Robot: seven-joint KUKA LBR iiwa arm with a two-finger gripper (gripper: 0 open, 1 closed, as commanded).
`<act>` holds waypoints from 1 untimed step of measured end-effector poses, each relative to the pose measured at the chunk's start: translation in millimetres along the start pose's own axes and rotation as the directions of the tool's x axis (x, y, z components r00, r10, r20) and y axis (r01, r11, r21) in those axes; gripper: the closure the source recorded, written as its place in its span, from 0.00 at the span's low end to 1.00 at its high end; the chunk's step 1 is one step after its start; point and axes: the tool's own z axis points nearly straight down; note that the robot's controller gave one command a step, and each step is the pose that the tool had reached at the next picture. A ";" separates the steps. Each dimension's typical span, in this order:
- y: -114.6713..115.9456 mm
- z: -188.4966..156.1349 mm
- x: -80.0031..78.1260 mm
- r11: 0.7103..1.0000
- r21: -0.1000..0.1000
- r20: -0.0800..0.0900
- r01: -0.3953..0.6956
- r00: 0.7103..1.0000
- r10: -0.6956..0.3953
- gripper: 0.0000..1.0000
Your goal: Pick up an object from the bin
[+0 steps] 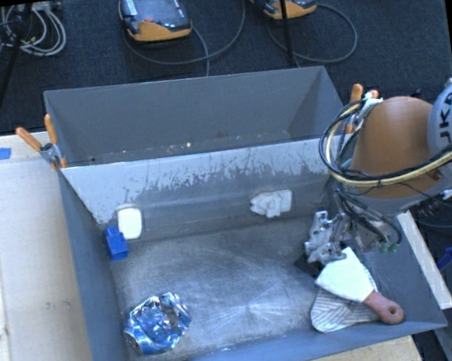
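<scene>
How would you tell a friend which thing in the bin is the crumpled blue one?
Find the grey bin and look at its lower left corner in the view, far from the gripper. There lies a crumpled blue wrapper. Unlike the small solid blue block behind it, it is shiny and wrinkled.

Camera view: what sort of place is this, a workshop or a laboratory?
Probably a robotics laboratory. A cabled robot arm reaches into a grey metal bin of a few loose things, and orange-and-black devices with cables lie on the dark floor behind.
</scene>
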 end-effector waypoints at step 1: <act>0.4 -12.0 1.6 1.000 -0.001 -0.006 0.001 1.000 -0.001 1.00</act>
